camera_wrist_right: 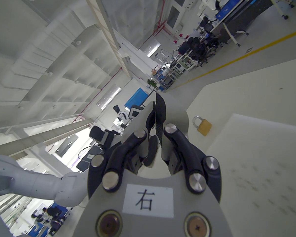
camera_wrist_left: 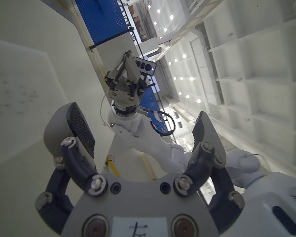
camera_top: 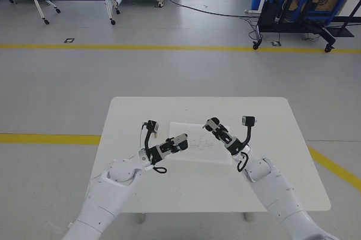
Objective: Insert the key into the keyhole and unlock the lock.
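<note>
A brass padlock (camera_wrist_right: 202, 125) with a silver shackle lies flat on the white table (camera_top: 264, 120), just past the edge of a pale mat (camera_wrist_right: 261, 149). My right gripper (camera_wrist_right: 158, 99) hovers above the mat short of the padlock, its fingers shut; I cannot tell whether anything is pinched between the pads. It is also seen across from the left wrist camera, right gripper (camera_wrist_left: 126, 54), and from above (camera_top: 211, 124). My left gripper (camera_wrist_left: 138, 110) is raised over the mat's left part (camera_top: 180, 141), pointing towards the right one. It is open, with nothing between its ridged pads (camera_wrist_left: 80, 124).
The pale mat (camera_top: 195, 135) covers the table's middle and carries faint scuff marks. Bare tabletop surrounds it up to the table's edges. Yellow floor lines and wheeled racks (camera_top: 300, 24) lie well beyond the table.
</note>
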Motion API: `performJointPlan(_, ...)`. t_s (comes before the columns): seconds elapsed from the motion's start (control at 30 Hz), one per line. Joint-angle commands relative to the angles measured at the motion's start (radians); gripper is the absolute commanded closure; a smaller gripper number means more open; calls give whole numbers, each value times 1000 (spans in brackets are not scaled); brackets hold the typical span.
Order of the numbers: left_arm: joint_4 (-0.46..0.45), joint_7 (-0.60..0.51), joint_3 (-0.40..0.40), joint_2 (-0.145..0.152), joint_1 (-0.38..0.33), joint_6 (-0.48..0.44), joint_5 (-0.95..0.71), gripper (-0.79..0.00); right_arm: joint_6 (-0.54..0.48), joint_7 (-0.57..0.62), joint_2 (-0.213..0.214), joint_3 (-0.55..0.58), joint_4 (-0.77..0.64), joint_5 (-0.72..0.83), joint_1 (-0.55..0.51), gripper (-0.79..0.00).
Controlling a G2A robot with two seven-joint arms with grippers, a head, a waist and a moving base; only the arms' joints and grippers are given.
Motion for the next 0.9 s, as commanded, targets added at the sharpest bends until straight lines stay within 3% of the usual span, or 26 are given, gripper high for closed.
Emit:
performJointPlan(0.0,4,30,16,-6,-11,2,25,-560,-8,8,-4,-12,1,4,7,0)
performJointPlan(0.13,16,66,35,-16,-33,-4,30,-394,-6,25,-12,-36,15,5,25,0)
performJointPlan(0.87,42,130,50,-29,-43,8,97,-231,-24,65,-24,-45,75,23,51,0)
